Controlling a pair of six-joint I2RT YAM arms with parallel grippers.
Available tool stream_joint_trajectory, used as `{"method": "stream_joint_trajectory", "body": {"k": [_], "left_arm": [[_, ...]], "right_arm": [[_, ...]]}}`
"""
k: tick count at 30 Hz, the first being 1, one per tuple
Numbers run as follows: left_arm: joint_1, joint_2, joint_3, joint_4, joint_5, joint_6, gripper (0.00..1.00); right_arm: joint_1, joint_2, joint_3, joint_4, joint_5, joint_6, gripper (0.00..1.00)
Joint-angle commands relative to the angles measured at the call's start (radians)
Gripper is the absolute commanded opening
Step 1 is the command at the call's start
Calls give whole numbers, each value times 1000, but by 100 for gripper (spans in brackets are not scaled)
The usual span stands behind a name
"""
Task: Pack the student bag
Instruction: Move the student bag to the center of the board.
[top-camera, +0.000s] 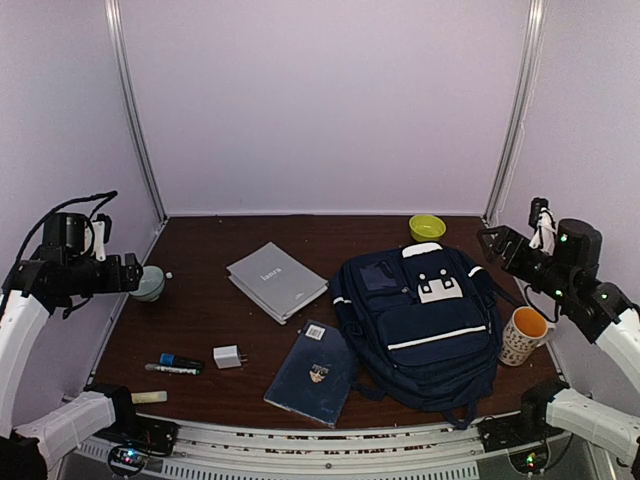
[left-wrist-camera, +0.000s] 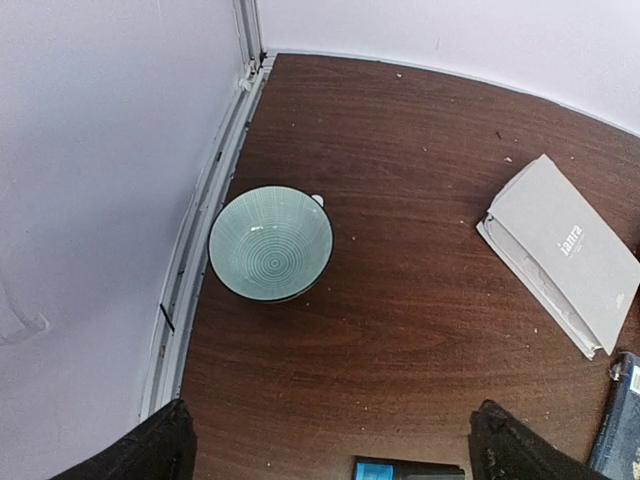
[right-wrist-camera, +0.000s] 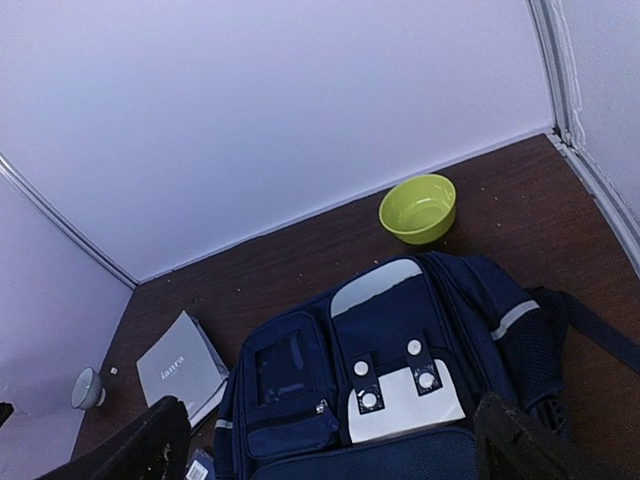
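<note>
The navy backpack (top-camera: 425, 322) lies flat and closed at the right of the table, its white buckle patch facing up. It fills the lower part of the right wrist view (right-wrist-camera: 400, 400). My right gripper (top-camera: 493, 243) hangs open and empty in the air above the bag's top right corner; its fingers frame the bag (right-wrist-camera: 330, 455). My left gripper (top-camera: 128, 272) is open and empty, high over the table's left edge near a teal bowl (left-wrist-camera: 270, 243); its dark fingertips (left-wrist-camera: 150, 452) show at the bottom corners of the left wrist view.
A grey book (top-camera: 277, 281) lies left of the bag and a dark blue book (top-camera: 313, 372) in front of it. A marker (top-camera: 173, 365), white charger (top-camera: 228, 356) and yellow stick (top-camera: 148, 397) lie front left. A green bowl (top-camera: 427, 227) sits behind the bag, an orange-lined mug (top-camera: 522, 335) to its right.
</note>
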Motion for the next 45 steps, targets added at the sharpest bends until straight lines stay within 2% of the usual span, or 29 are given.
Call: {"method": "stream_joint_trajectory", "body": {"k": [1,5,11,16,23,32,39,45], "left_arm": [[11,1,40,14,26,-12,98],[11,0,41,15,27,-12,98],[11,-3,41,15,34,-11,97],[11,0,40,16,31,-13,97],[11,-10,40,17,29,-14,97],[11,-19,39,16,31,-14,96],[10,-25,38,18,34,-13,96],[11,-30,38,19,34,-12,96]], "right_arm": [[7,24,29,-141,64,50,100],[7,30,41,-239,62,89,100],[28,49,26,-370,48,240,100],[128,123,40,-528,101,374,100],[314,188,49,-651,218,558,100],[387,223,-78,-593,155,692,100],[402,196,-119,-649,171,736,99],[403,171,-148,-628,146,743,90]]}}
